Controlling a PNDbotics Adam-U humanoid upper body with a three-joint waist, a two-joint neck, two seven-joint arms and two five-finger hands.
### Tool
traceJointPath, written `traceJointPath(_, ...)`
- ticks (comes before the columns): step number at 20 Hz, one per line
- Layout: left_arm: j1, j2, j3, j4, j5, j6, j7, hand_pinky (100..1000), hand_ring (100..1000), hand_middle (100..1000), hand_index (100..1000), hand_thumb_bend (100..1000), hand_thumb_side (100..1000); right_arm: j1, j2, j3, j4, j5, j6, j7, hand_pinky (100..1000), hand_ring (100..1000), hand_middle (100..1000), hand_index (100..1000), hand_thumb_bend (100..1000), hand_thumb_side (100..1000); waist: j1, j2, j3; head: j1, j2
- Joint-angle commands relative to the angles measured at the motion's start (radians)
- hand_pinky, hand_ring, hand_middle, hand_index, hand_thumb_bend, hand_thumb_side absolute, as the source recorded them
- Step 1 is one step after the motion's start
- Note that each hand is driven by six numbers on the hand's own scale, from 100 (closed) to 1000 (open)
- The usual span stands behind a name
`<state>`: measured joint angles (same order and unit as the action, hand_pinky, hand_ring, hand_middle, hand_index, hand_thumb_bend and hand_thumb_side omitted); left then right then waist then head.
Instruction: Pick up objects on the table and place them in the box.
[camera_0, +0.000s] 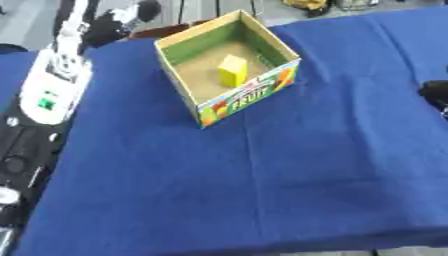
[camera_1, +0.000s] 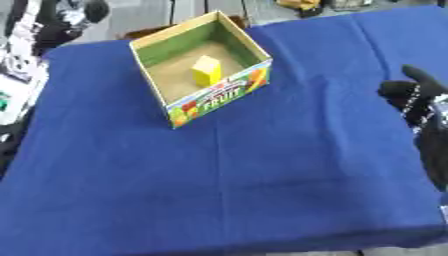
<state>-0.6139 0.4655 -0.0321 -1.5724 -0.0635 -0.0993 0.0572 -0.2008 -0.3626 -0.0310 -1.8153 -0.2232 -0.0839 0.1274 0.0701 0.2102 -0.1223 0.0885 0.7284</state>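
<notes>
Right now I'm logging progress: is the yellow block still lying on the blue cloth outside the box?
No, the yellow block stands inside the box, on its floor.

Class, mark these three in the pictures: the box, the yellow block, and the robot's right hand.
box (camera_0: 248, 94): left eye view, printed front wall.
yellow block (camera_0: 232, 71): left eye view, its front face.
right hand (camera_1: 411, 93): right eye view, back of the black hand.

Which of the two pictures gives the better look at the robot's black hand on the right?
The right eye view: the right hand shows at the right edge, over the blue cloth. The left eye view catches only a sliver of it.
</notes>
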Motion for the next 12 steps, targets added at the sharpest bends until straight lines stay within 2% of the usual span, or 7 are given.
traceJointPath(1, 0.089, 0.030, 0.045, -0.134, 0.130, -0.009, 0.012, 833, 652, 666, 797, 924, 775, -0.002, -0.011, -0.014, -0.010, -0.002, 0.000, -0.006, 942, 814, 740, 945, 100, 920, -0.005, -0.017, 0.016, -0.008, 0.011)
traceJointPath(6, 0.262, -0.033, 0.106, -0.197, 0.176, -0.011, 0.040, 821, 625, 640, 775, 813, 810, -0.002, -0.010, -0.019, -0.014, -0.003, 0.003, -0.011, 921, 765, 716, 931, 100, 921, -0.008, -0.012, 0.049, -0.014, 0.008)
traceJointPath(12, 0.338, -0.099, 0.137, -0.211, 0.189, -0.036, 0.064, 809, 600, 610, 762, 767, 819, -0.011, -0.009, -0.020, -0.020, -0.011, 0.002, -0.014, 915, 756, 705, 907, 100, 920, -0.011, -0.005, 0.066, -0.020, -0.006)
